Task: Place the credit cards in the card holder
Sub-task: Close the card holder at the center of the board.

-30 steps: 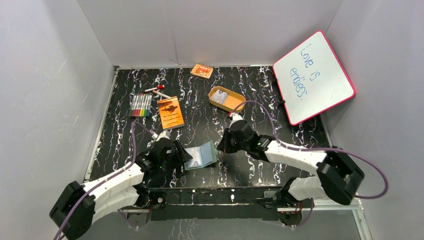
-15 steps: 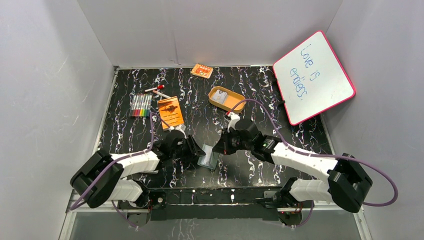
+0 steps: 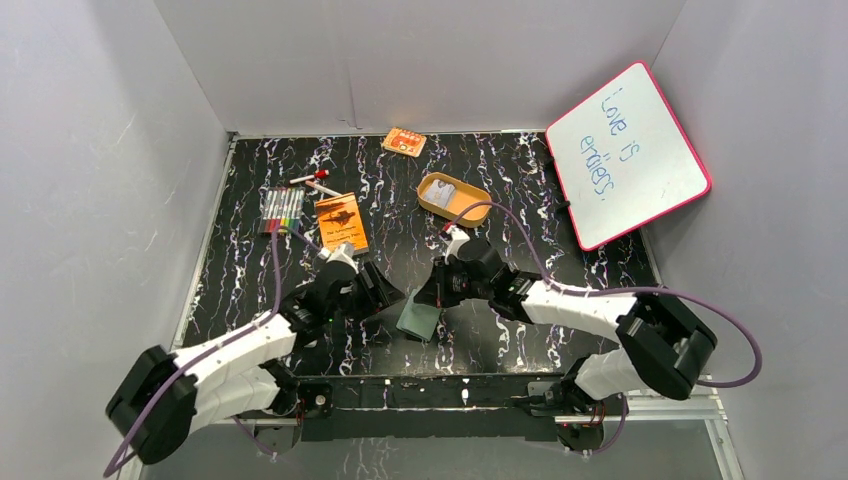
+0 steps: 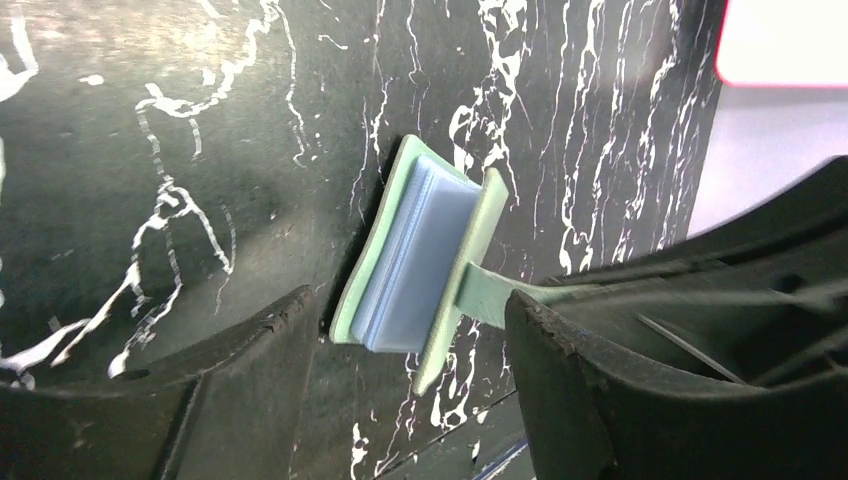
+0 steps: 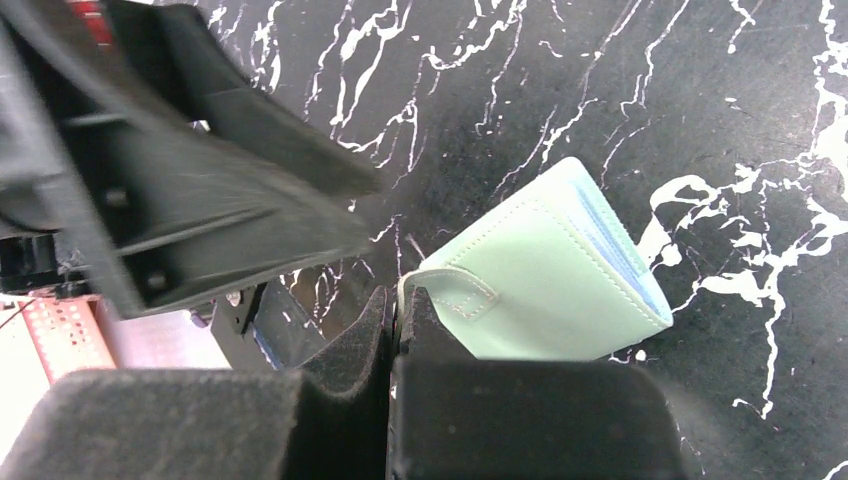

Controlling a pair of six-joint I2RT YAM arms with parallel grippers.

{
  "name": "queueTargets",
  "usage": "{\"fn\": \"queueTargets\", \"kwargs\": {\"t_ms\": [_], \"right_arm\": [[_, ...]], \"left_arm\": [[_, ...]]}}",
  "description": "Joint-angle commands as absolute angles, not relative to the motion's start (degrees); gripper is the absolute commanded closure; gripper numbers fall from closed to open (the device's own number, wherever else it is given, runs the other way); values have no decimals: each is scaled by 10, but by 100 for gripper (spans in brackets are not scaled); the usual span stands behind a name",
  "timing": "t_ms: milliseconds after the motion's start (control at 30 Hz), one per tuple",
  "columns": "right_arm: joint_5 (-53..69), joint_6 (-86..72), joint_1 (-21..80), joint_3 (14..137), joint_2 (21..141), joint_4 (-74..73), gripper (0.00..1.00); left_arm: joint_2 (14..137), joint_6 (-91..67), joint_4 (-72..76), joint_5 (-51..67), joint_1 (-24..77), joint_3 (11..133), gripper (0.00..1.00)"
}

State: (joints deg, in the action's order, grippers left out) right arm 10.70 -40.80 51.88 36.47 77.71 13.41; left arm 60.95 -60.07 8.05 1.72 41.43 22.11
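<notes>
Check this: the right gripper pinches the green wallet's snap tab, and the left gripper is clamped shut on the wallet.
Not quite. The right gripper does pinch the snap tab of the green wallet, but the left gripper is open: the left wrist view shows its fingers spread, the wallet between them.

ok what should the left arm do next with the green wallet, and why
Probably keep the left gripper open and back it away from the sage-green folding wallet. The wallet is almost folded shut, its clear plastic pockets squeezed together, while the shut right gripper pinches only its snap tab. The left jaws stand open, holding nothing.
</notes>
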Motion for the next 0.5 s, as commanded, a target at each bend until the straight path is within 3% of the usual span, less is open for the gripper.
{"fn": "queueTargets", "kwargs": {"t_ms": [0,167,200,300,400,467], "right_arm": [[87,-416,522,385,803,160,100],[103,-411,532,415,847,158,100],[109,-410,534,421,855,159,94],[128,-411,541,442,873,158,62],[129,-412,545,455,864,148,41],[133,-412,545,464,848,135,17]], "left_arm": [[513,-605,-54,-57,417,206,32],[406,-623,-115,-100,417,184,29],[393,-626,-120,-105,417,181,28],[380,-628,-130,-111,416,180,28],[385,-618,-142,-116,416,191,27],[387,-611,-153,-123,416,201,26]]}}
